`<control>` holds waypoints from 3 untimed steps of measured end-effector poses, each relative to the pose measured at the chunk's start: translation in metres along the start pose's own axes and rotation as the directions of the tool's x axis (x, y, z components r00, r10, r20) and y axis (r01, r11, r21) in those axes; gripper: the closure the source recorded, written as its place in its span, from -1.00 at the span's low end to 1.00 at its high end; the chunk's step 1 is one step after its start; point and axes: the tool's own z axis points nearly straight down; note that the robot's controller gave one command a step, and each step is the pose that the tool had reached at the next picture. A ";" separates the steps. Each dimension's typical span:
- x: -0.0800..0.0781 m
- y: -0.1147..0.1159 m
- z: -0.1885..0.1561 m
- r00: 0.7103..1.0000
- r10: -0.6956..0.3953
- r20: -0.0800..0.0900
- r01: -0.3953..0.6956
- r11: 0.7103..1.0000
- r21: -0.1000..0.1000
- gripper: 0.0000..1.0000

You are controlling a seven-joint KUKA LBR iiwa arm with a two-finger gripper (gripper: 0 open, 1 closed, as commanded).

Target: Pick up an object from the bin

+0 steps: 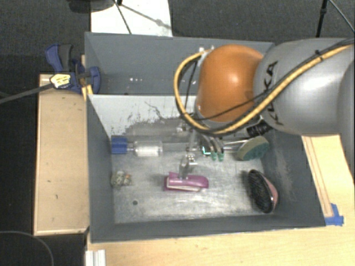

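The gripper (188, 166) hangs straight down from the arm, which reaches in from the right; whether it is spread or closed cannot be told. Just below it lies a flat purple plastic oblong (186, 183), its long axis running left to right. Right of the oblong lies a black-bristled pink brush (262, 190).

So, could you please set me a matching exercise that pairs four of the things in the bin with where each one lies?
Things:
1. clear bottle with a blue cap
2. purple block
3. black brush
4. small grey crumpled piece

Places:
A. near the view's right wall, low in the view
B. on the view's left, nearer the lower wall
C. on the view's left, further up, lying on its side
D. mid-floor, closest to the end effector

Pairs: 1-C, 2-D, 3-A, 4-B
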 end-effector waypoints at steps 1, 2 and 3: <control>0.040 -0.039 0.121 0.945 -0.326 0.013 0.326 0.946 0.002 -1.00; 0.037 -0.038 0.117 0.947 -0.320 0.021 0.320 0.947 0.002 1.00; 0.042 -0.025 -0.019 0.943 -0.333 0.014 0.333 0.943 0.003 1.00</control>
